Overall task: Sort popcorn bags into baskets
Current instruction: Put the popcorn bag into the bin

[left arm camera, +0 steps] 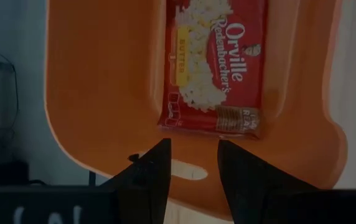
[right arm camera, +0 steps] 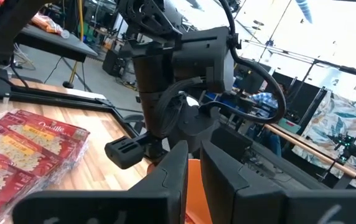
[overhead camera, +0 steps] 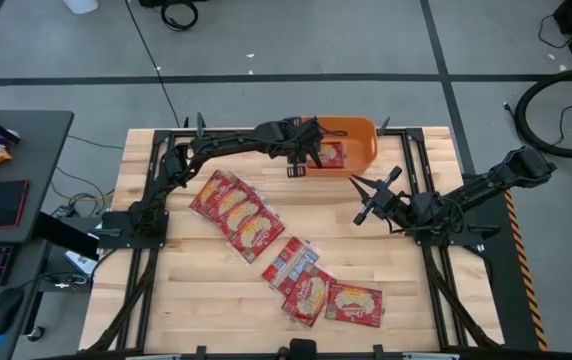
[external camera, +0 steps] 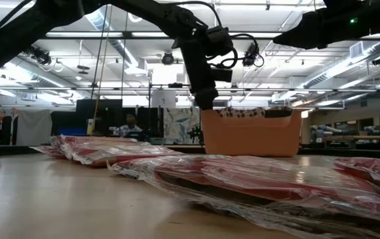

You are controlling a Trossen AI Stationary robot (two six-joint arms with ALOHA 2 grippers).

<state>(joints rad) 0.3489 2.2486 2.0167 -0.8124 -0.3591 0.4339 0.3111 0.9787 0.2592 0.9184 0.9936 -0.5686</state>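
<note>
Overhead, left hand (overhead camera: 299, 160) spread, empty, above orange tub (overhead camera: 361, 130) holding one popcorn bag (overhead camera: 332, 155).

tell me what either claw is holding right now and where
Nothing is held. The left claw hangs open above the flat red foil popcorn bag in the orange plastic tub; the right claw is empty.
</note>
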